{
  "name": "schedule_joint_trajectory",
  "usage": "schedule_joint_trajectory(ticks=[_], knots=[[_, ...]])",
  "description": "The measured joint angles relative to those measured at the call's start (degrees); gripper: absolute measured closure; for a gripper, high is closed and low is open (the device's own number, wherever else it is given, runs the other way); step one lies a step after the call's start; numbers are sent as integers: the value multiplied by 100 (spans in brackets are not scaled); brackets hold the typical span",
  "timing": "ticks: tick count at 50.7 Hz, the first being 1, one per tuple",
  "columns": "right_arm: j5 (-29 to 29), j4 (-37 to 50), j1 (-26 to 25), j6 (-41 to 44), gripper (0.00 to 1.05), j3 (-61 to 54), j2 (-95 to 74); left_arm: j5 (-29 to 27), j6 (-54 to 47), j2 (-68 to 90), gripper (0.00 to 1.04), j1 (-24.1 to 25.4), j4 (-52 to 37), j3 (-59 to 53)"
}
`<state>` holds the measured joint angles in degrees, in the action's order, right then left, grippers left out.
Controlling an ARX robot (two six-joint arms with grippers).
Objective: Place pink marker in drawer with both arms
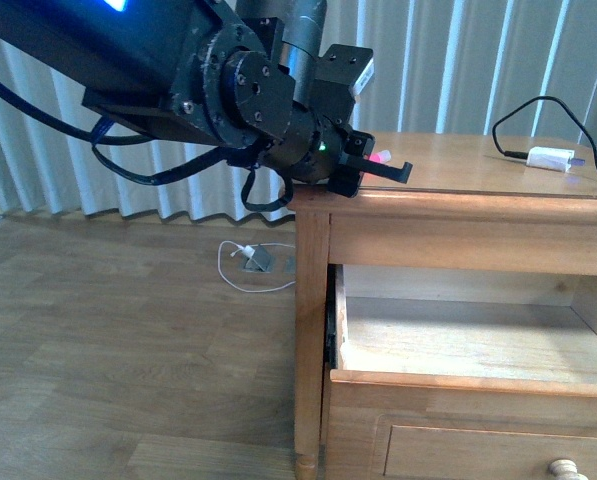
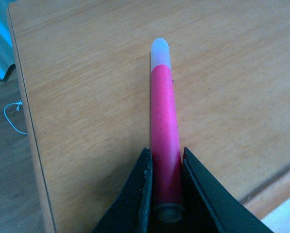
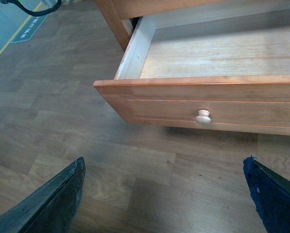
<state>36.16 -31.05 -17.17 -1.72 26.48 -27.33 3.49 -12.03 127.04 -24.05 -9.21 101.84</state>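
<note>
I see the pink marker [image 2: 162,121] clamped in my left pincer [image 2: 165,154], which is closed snug on the end opposite its white tip. The marker points out across the bench [image 2: 86,73] top near its front left corner, and I cannot tell whether it touches the wood. Below, the drawer [image 1: 458,383] stands pulled well out, its round knob [image 3: 203,116] facing my right pincer [image 3: 163,165], which hangs spread wide over the floor [image 3: 62,121] with nothing in it.

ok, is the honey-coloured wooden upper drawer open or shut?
Open. The honey-coloured wooden upper drawer is pulled out, its bare inside visible in front and right wrist views.
</note>
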Motion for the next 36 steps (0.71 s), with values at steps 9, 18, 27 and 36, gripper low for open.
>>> schedule_joint_trajectory(ticks=[9, 18, 27, 36], knots=[[0, 0, 0, 0, 8, 0, 0, 1010, -402, -597, 90, 125, -138, -817], [0, 0, 0, 0, 8, 0, 0, 2170, -1025, -1532, 90, 142, 74, -1775], [0, 0, 0, 0, 8, 0, 0, 2940, -1436, -2162, 90, 90, 376, -2380], [0, 0, 0, 0, 8, 0, 0, 3060, -1598, -2264, 90, -13, 350, -2743]])
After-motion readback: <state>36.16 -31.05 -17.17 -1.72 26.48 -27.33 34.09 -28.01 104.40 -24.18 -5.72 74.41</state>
